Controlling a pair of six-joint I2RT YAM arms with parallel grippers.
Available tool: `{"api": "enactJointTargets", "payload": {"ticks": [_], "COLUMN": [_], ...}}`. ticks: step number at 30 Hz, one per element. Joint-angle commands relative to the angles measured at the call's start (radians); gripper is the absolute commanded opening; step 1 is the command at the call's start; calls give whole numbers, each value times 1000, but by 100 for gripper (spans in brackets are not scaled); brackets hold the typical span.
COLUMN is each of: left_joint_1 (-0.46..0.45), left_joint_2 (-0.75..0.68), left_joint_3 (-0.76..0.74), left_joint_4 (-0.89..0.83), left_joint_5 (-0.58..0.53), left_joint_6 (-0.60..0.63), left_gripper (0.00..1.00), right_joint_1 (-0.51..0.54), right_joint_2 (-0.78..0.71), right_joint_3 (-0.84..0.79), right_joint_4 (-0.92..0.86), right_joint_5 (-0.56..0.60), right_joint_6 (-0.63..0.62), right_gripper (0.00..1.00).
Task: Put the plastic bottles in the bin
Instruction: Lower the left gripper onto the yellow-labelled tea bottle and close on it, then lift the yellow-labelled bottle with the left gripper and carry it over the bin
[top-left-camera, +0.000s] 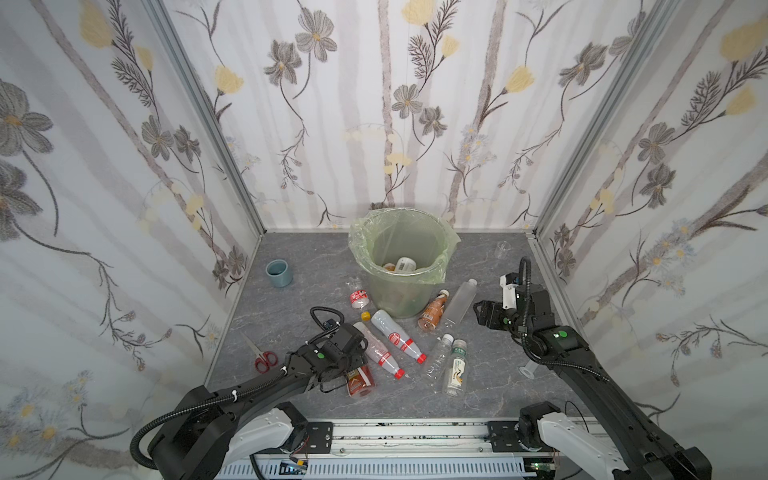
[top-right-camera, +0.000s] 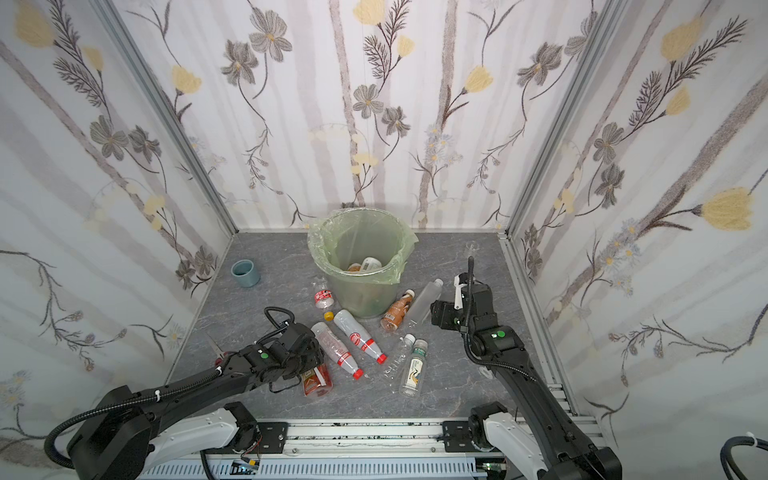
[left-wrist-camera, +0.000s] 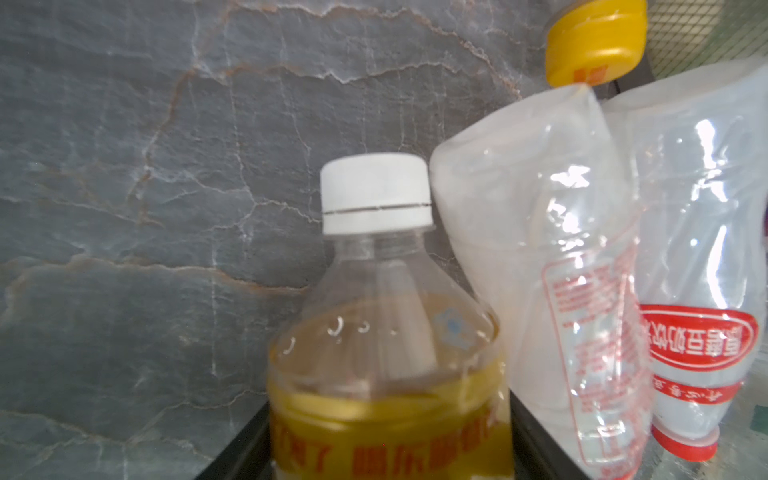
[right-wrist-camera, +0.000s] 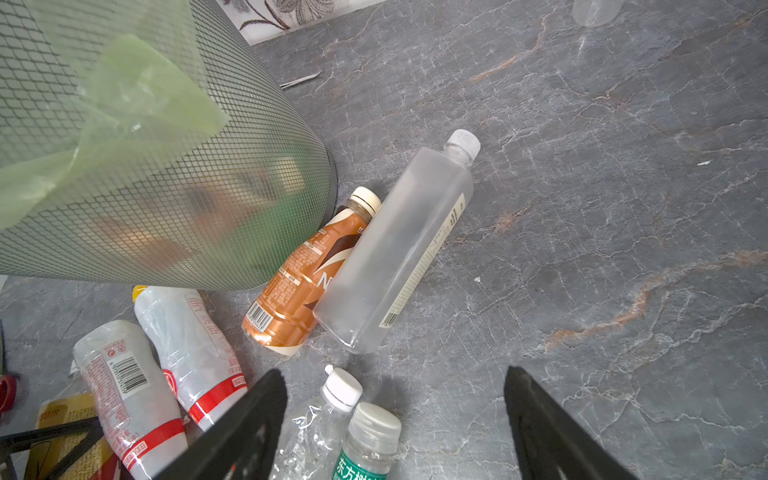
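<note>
Your left gripper (top-left-camera: 353, 368) sits low over the orange-labelled bottle (left-wrist-camera: 386, 374), one dark jaw on either side of its body; you cannot tell whether they pinch it. That bottle lies flat near the front of the table (top-left-camera: 291, 332). Its long axis runs from 6 to 12 o'clock, white cap at the 12 end, so the jaws cross it squarely. A crumpled clear red-capped bottle (left-wrist-camera: 540, 257) crowds its 3 o'clock side. The bin (top-left-camera: 397, 295) stands at about 1 o'clock from this gripper, with a few bottles inside. Your right gripper (top-left-camera: 478, 314) hangs wide and empty, with the frosted bottle (top-left-camera: 461, 305) just at its 9 o'clock. The left arm is clearly the nearer one for this pick.
</note>
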Motion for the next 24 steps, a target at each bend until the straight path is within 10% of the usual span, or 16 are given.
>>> {"api": "enactJointTargets", "payload": {"ticks": [1,24], "left_joint_1": [1,92], "left_joint_2": [-19,-193], "left_joint_3": [9,350], "left_joint_4": [7,-211], "left_joint_5": [-15,-118], "left_joint_6": [12,334], "left_gripper": [68,55], "right_joint_1": [0,1], "right_joint_2": [-5,-41], "right_joint_3": [9,-2], "right_joint_4": [22,5], "right_joint_5": [1,9], "right_joint_6": [8,4], "right_gripper": [83,83]}}
